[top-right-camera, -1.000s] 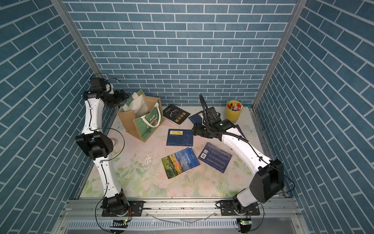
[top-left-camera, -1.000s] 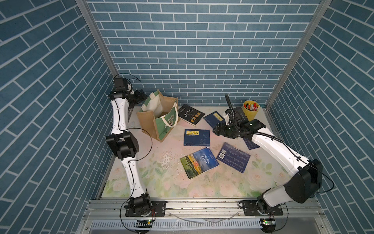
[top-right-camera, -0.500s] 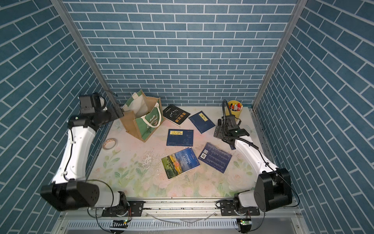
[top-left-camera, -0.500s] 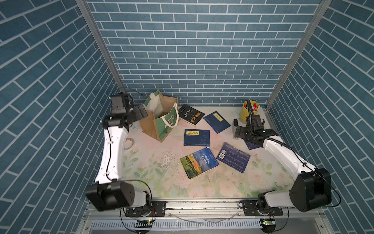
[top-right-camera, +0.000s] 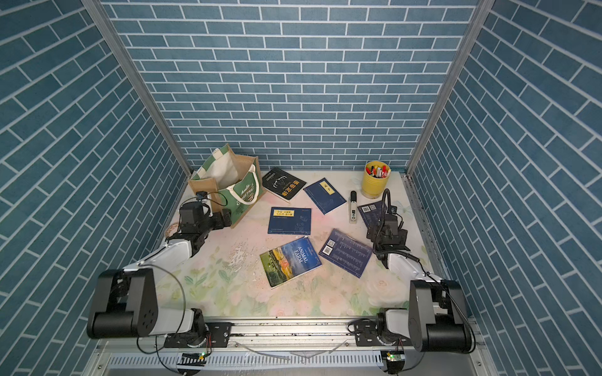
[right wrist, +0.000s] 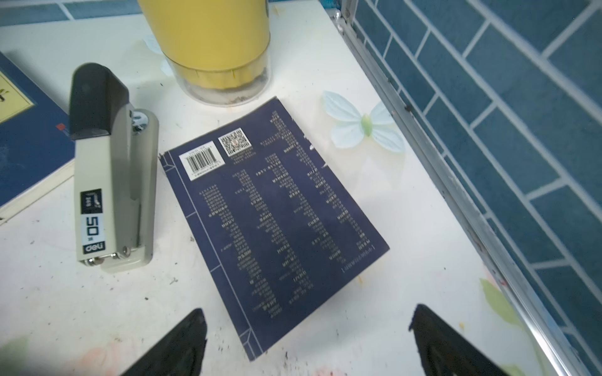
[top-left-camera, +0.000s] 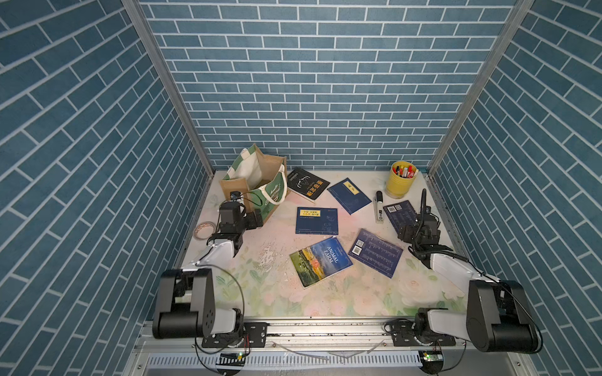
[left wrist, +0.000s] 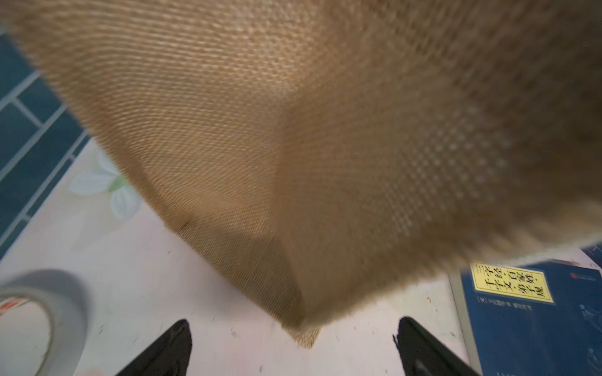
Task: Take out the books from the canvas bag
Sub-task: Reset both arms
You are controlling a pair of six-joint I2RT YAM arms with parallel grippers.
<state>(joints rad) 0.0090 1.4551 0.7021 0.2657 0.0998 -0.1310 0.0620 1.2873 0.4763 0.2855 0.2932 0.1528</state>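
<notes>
Books (top-left-camera: 317, 221) lie flat on the table (top-left-camera: 325, 302) in both top views, six of them, all outside the bag (top-left-camera: 260, 169). The bag stands open at the back left. One navy book (top-right-camera: 369, 210) lies far right, near the yellow cup (top-right-camera: 374, 184).

Through the left wrist camera I see my left gripper (left wrist: 293, 322) spread wide with nothing in it. A bottom corner of the bag sits between the fingers (left wrist: 169, 348), with a gap on each side. A tape roll (left wrist: 65, 309) lies on one side, and a book with a yellow label (left wrist: 521, 319) on the other.

Through the right wrist camera I see my right gripper (right wrist: 306, 317) spread wide too, with nothing in it. The navy book lies flat below it, barcode up, its near end between the fingers (right wrist: 182, 341). I cannot tell if they touch it. A stapler (right wrist: 110, 182) lies just beside the book, and the cup stands at its far end.
</notes>
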